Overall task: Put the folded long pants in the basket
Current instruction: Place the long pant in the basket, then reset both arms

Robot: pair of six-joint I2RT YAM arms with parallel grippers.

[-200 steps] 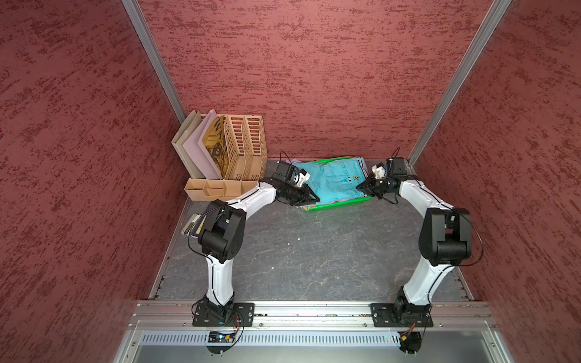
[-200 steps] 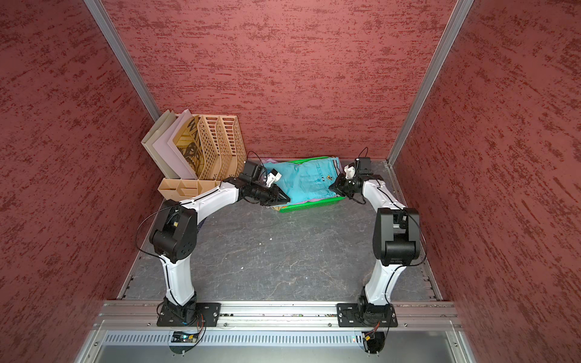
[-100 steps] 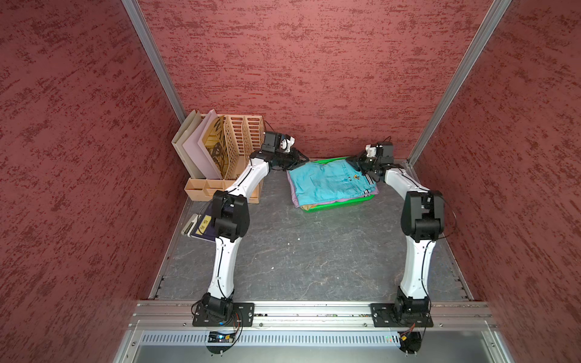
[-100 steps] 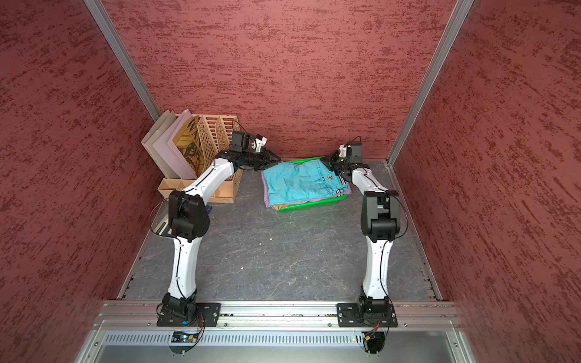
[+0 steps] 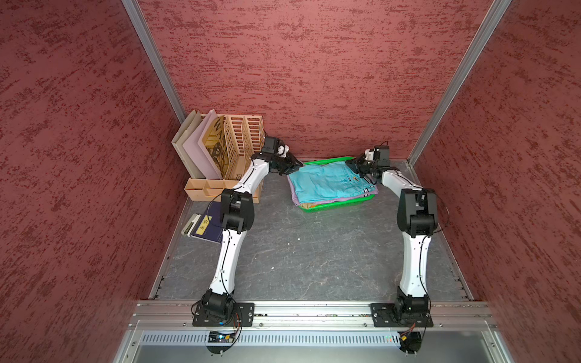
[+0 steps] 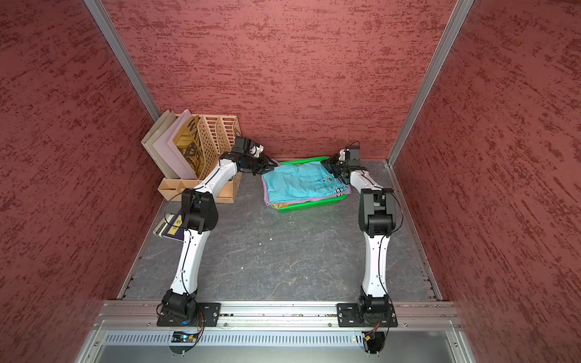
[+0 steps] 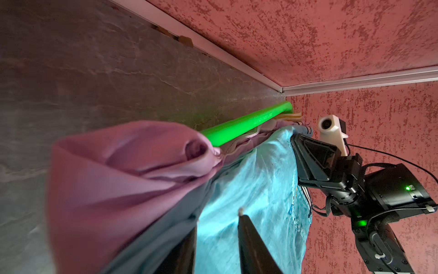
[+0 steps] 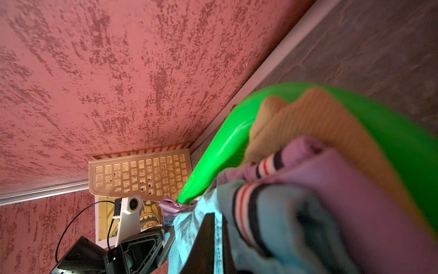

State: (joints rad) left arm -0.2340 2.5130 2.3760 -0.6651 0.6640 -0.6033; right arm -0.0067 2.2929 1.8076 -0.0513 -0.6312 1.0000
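2 ends suit the soft, light teal pants [image 5: 327,185]: left gripper [image 5: 295,167] pinches the leg fold, right gripper [image 5: 351,164] clamps the striped waistband, over the green basket [image 5: 341,206].

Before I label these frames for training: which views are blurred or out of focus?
Both top views: sharp, evenly lit, the teal pants crisp. Left wrist view: the near lilac pants are soft, the basket rim beyond sharper. Right wrist view: the khaki pants and basket rim are slightly soft; the peach rack behind is clear.
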